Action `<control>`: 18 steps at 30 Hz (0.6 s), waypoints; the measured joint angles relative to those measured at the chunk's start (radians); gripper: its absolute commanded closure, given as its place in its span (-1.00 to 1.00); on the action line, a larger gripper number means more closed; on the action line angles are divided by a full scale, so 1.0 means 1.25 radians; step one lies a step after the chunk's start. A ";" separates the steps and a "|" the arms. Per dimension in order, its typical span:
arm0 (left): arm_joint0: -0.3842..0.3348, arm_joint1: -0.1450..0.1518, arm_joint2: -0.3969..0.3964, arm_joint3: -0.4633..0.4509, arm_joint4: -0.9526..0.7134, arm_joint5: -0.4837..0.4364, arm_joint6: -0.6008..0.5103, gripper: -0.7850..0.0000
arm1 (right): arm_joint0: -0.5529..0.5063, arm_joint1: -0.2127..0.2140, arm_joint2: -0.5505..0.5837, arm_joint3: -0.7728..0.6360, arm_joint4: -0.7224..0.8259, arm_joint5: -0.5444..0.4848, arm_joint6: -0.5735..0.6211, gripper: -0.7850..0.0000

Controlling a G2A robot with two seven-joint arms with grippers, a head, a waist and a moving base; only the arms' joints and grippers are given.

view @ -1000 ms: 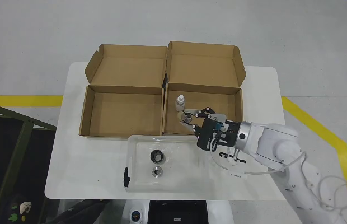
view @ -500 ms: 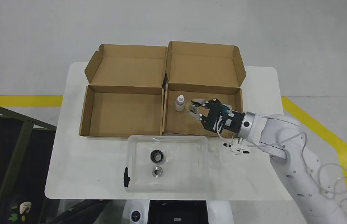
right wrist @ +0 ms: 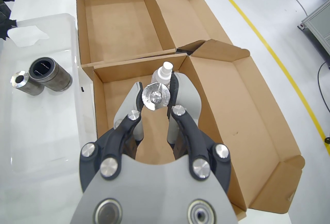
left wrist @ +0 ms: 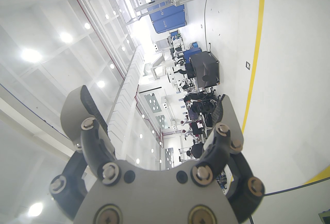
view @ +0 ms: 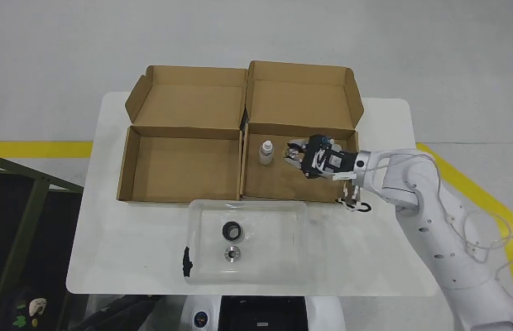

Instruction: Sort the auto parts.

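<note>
Top and right wrist views share the table — left faces away.

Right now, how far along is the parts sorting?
Done: a small clear spray bottle with a white cap stands in the brown cardboard box nearer the right arm. In hand: the right gripper is shut on a shiny silver metal part above that box, not yet released. To do: a dark cylindrical bearing and a silver metal cylinder wait in the clear plastic bin.

Silver part held over rt box; bushing, sleeve in bin.
</note>
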 measured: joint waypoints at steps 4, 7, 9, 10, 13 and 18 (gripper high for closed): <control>0.000 0.000 0.000 0.000 0.000 0.000 0.000 -1.00 | 0.032 -0.003 -0.018 0.042 0.012 -0.008 0.030 1.00; 0.000 0.000 0.000 0.000 0.000 0.000 0.000 -1.00 | 0.057 -0.007 -0.036 0.073 0.020 -0.014 0.050 1.00; 0.000 0.000 0.000 0.000 0.000 0.000 0.000 -1.00 | 0.074 -0.010 -0.048 0.095 0.024 -0.017 0.061 1.00; 0.000 0.000 0.000 0.000 0.000 0.000 0.000 -1.00 | 0.082 -0.011 -0.054 0.105 0.025 -0.018 0.064 1.00; 0.000 0.000 0.000 0.000 0.000 0.000 0.000 -1.00 | 0.103 -0.016 -0.075 0.135 0.029 -0.017 0.070 1.00; 0.000 0.000 0.000 0.000 0.000 0.000 0.000 -1.00 | 0.127 -0.026 -0.112 0.184 0.025 -0.011 0.059 1.00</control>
